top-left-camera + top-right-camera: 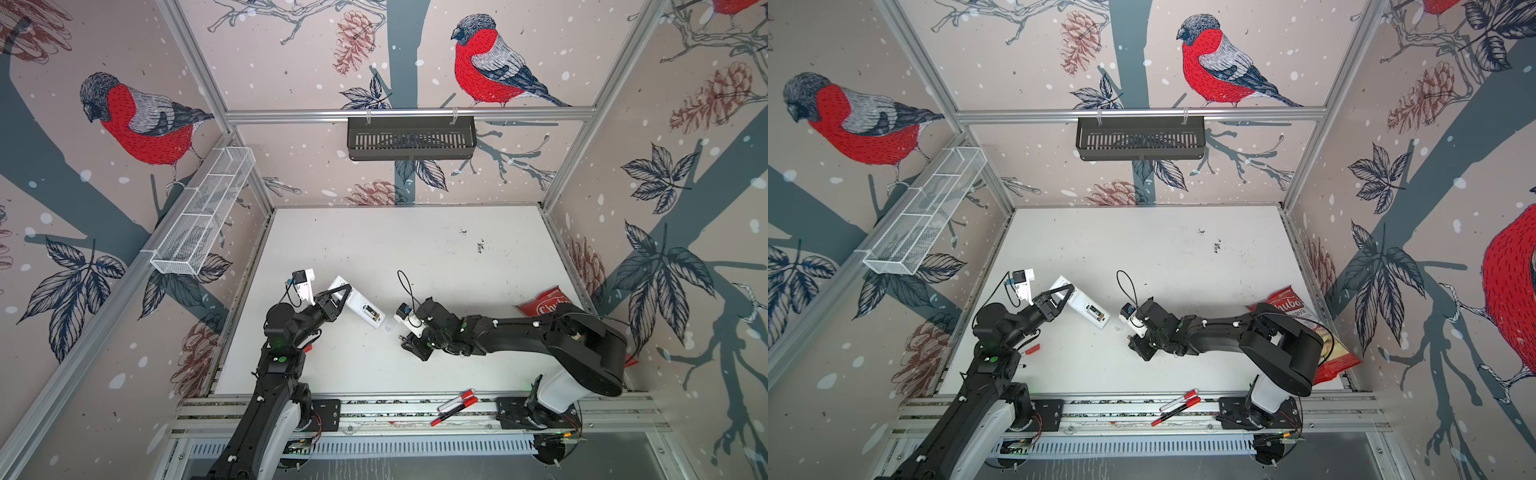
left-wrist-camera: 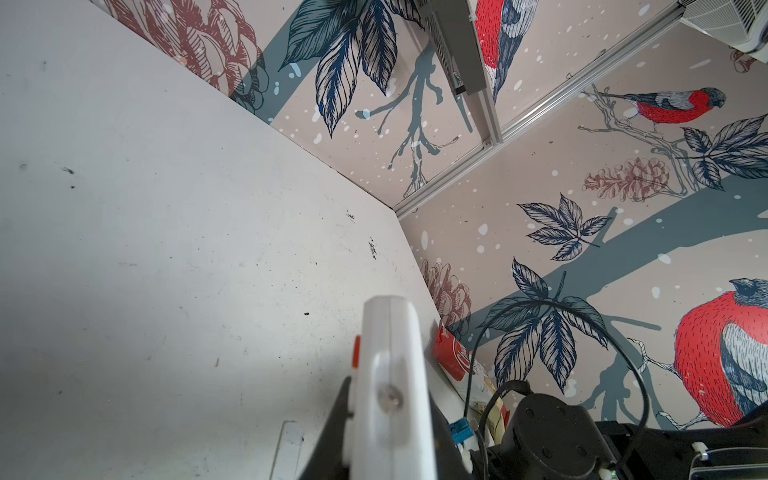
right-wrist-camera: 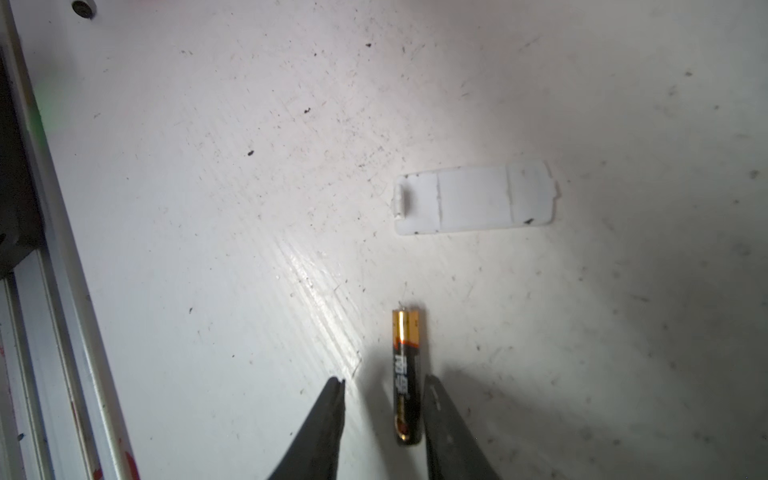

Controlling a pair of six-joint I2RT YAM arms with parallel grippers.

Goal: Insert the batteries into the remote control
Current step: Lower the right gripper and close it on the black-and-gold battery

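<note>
Right pincer (image 3: 384, 379) is spread round the battery (image 3: 406, 374) on the table (image 3: 208, 208), not clamped yet. Remote (image 1: 361, 307) is gripped by left pincer (image 1: 341, 291), just left. Battery could prob be rolled away if jaws are shut off-centre.

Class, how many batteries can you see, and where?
2. One battery lies on the table between the fingers of the right gripper; the other battery sits in the remote control's compartment. More may be hidden.

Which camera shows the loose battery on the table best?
The right wrist view: the battery lies whole, label visible, inside the open right gripper. In both top views that gripper hides it; the left wrist view misses it.
</note>
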